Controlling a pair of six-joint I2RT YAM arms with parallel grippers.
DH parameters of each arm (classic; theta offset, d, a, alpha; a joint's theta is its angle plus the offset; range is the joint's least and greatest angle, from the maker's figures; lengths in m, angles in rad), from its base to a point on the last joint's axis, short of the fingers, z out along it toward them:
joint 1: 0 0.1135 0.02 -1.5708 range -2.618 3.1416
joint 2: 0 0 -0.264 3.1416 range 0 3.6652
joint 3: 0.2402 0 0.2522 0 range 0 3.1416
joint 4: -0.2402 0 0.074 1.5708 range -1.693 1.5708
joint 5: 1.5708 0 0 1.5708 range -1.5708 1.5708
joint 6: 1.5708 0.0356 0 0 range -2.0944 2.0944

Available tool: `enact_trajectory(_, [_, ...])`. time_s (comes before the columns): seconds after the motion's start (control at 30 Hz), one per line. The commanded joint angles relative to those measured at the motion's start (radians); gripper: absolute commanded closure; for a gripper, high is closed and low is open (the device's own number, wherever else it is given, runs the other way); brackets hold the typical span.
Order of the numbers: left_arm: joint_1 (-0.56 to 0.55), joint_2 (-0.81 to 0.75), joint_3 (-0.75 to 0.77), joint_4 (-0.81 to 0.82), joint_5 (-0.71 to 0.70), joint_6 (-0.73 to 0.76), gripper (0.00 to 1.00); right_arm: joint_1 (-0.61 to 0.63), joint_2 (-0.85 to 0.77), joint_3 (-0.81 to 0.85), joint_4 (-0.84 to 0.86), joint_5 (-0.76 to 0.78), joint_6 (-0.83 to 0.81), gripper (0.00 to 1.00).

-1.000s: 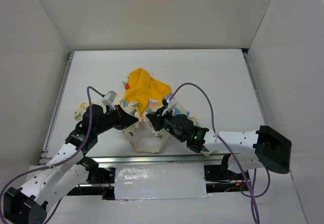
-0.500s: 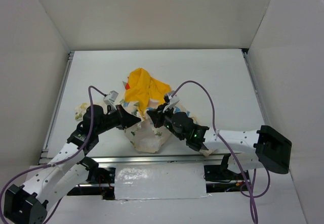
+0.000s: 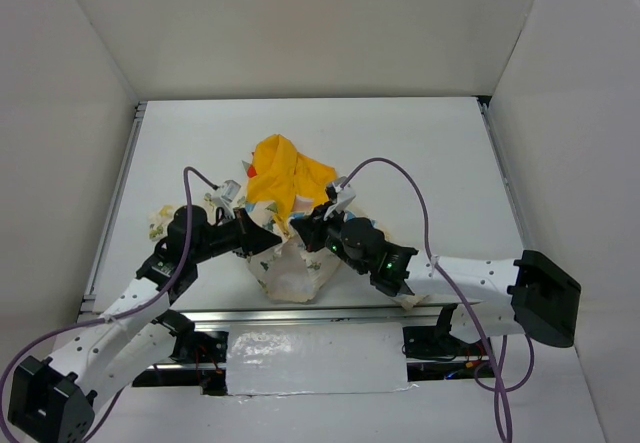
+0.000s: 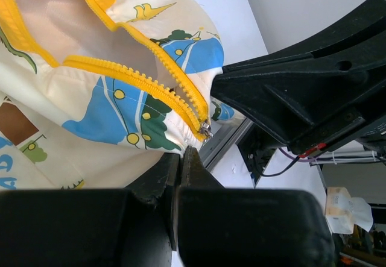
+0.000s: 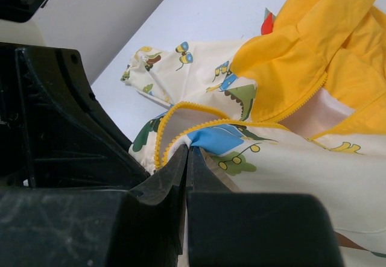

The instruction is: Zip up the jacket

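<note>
The jacket [image 3: 292,273] lies bunched mid-table, cream print with its yellow hood [image 3: 285,168] behind. My left gripper [image 3: 270,241] and right gripper [image 3: 298,229] meet at its front opening, almost touching. In the left wrist view the left gripper [image 4: 181,153] is shut on the jacket [image 4: 90,116] hem, just below the small metal slider [image 4: 206,129] at the end of the yellow zipper teeth [image 4: 151,86]. In the right wrist view the right gripper [image 5: 187,152] is shut on the jacket [image 5: 289,152] edge beside its zipper teeth [image 5: 199,125]. The two zipper sides stand apart.
White table [image 3: 420,153] walled on three sides. A metal rail [image 3: 330,313] runs along the near edge, with a white sheet [image 3: 315,363] below it. The right arm [image 4: 301,92] fills the left wrist view's right side. The left arm [image 5: 60,122] blocks the right wrist view's left.
The left gripper has slid a little right and the right gripper has stayed about where it was. Both stay shut.
</note>
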Motion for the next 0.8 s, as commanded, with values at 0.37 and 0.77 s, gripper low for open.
enact_trajectory(0.37, [-0.006,0.016,0.006,-0.025,0.08,0.034,1.0,-0.03,-0.033,0.014,-0.087,-0.134,0.037,0.74])
enact_trajectory(0.77, [-0.006,0.077,0.008,-0.043,0.111,0.044,1.0,-0.115,-0.11,0.112,-0.282,-0.193,0.063,0.42])
